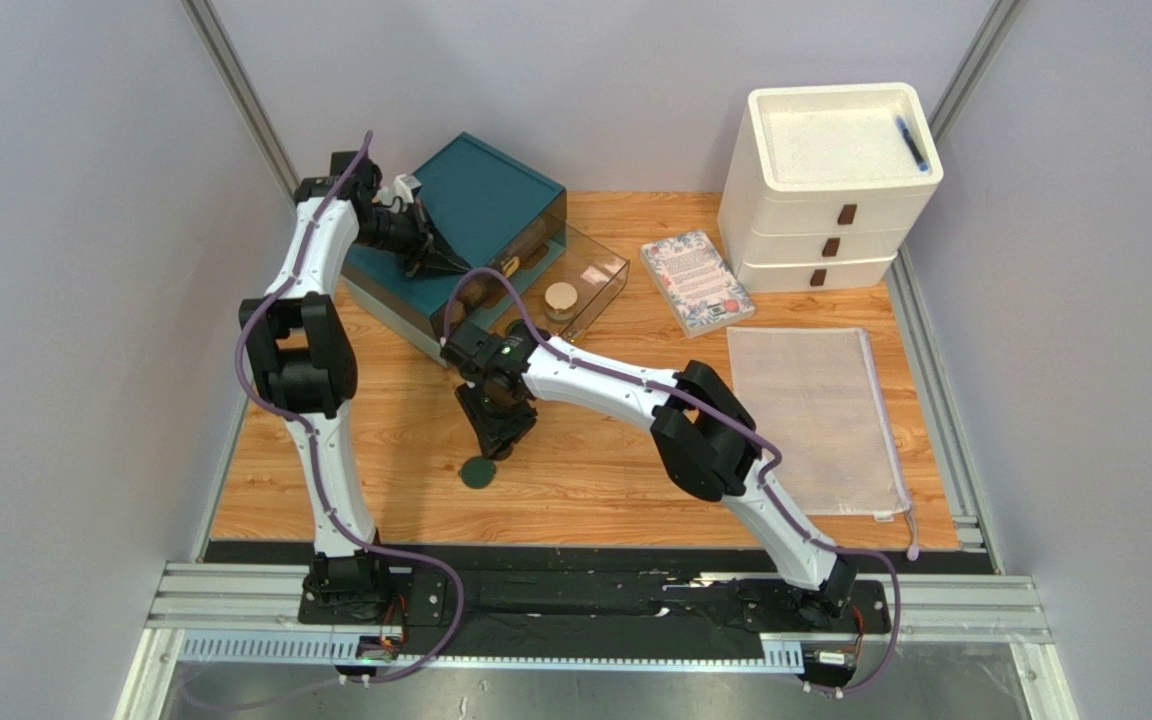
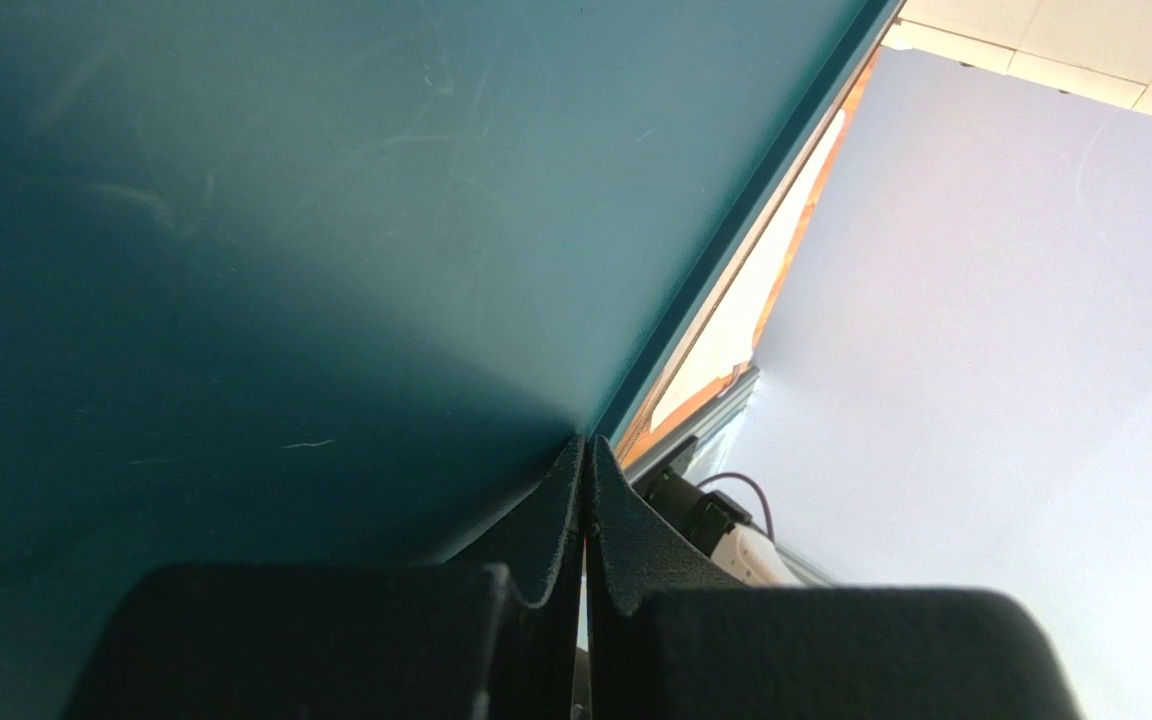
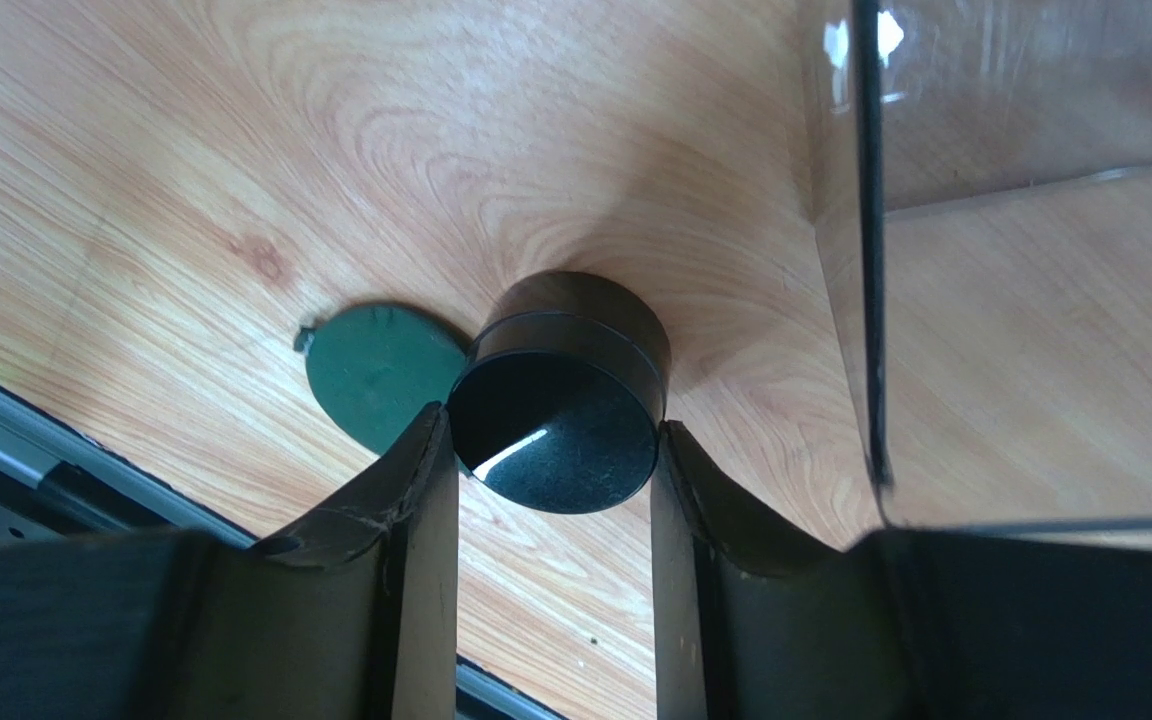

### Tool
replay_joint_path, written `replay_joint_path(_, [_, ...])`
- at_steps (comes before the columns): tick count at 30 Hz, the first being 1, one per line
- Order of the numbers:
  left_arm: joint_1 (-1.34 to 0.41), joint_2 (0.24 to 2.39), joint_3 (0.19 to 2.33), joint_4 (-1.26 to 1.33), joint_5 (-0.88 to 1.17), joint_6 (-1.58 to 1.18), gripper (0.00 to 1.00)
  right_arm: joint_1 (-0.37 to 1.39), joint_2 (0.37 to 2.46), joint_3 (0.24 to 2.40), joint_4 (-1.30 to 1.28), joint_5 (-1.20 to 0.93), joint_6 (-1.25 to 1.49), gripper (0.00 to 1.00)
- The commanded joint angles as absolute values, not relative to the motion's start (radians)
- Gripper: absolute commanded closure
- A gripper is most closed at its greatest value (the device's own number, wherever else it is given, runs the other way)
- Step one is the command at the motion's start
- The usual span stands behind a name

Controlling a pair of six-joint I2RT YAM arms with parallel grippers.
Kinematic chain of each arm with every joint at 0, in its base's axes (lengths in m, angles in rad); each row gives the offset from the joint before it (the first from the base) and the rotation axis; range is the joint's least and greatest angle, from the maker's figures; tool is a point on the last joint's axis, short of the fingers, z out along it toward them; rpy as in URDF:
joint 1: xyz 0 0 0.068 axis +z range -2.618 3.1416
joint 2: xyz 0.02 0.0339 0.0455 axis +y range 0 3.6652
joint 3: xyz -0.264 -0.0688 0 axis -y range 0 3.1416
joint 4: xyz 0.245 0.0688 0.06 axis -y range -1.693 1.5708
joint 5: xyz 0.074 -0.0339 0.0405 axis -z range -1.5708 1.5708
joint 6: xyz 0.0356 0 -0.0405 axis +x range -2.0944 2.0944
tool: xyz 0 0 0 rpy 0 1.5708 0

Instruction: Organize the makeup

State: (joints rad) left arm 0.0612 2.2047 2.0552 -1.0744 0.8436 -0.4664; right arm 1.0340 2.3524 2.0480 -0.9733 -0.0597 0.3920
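The black round compact (image 3: 567,413) is sitting flat on the tabletop (image 3: 312,135), its glossy top facing up at the right wrist camera. Being a short cylinder, it is offering no long axis to line up with; any pair of opposite sides will serve. The right tool (image 3: 555,432) is standing directly over it, and its two fingers (image 3: 417,510) are pressing against the compact's left and right sides at a medium width, so the compact is lying squarely between them, not off to one side. It looks gripped but not yet lifted. A flat green compact (image 3: 379,368) is lying just beside it, touching or nearly touching on the left, clear of the fingers. The clear box (image 3: 988,300) is standing near on the right, which I judge to be the likely destination, so the coming move is probably a lift and a short carry that way. The left tool (image 2: 585,450) is well apart at the back, its fingers shut on nothing at the teal top of the box, near its edge.
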Motion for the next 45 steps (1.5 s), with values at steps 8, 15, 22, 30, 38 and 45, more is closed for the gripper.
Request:
replay_joint_path(8, [0.061,2.246,1.973,-1.147,0.581,-0.388,1.0,1.048,2.145,2.012,-1.026,0.063,0.336,1.0])
replay_joint_path(15, [0.063,2.241,1.973,-1.146,0.581,-0.393,1.0,1.031,2.105,2.141,-1.052,0.195,0.292,1.0])
replay_joint_path(22, [0.063,2.237,1.974,-1.147,0.568,-0.394,1.0,0.901,2.244,2.304,-1.039,0.169,0.293,0.99])
replay_joint_path(30, [0.063,2.238,1.979,-1.146,0.575,-0.411,1.0,0.827,2.384,2.373,-1.045,0.074,0.255,0.84])
replay_joint_path(38, [0.061,2.264,2.031,-1.166,0.574,-0.419,1.0,0.825,2.402,2.362,-1.028,0.032,0.281,0.59])
replay_joint_path(45, [0.063,2.272,2.043,-1.166,0.575,-0.425,1.0,0.825,2.344,2.341,-1.023,0.08,0.264,0.42])
